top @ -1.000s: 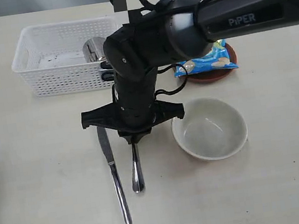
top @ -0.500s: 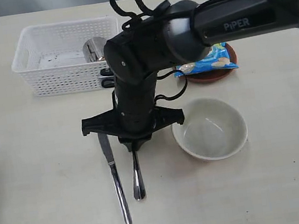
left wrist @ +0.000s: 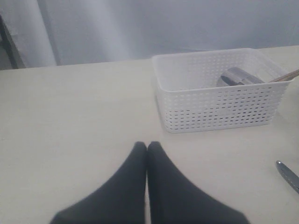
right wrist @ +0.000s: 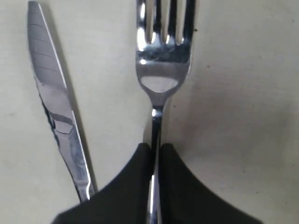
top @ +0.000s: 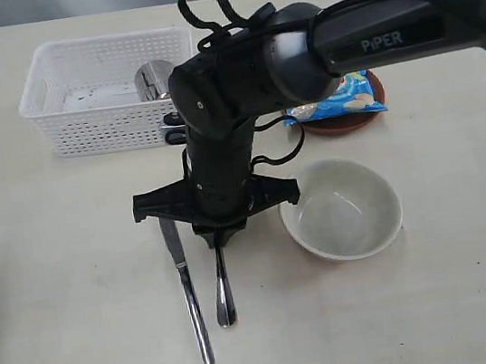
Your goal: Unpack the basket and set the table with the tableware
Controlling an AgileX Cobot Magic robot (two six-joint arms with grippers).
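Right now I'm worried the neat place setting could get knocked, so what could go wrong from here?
1. The right gripper is shut on the fork by its handle, with the knife close beside it. A twist on release could nudge the knife askew.
2. The gripper's wide body hangs near the bowl, so a sideways swing might bump it.
3. The chip bag lies on the plate, blocking it.

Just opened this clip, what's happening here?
The right gripper is shut on the fork, gripping its handle and holding it low at the table, right beside the knife that lies there. The cream bowl sits nearby, and a blue chip bag lies on the brown plate. The left gripper is shut and empty, apart from the basket, which holds a steel cup. The setting is partway done.
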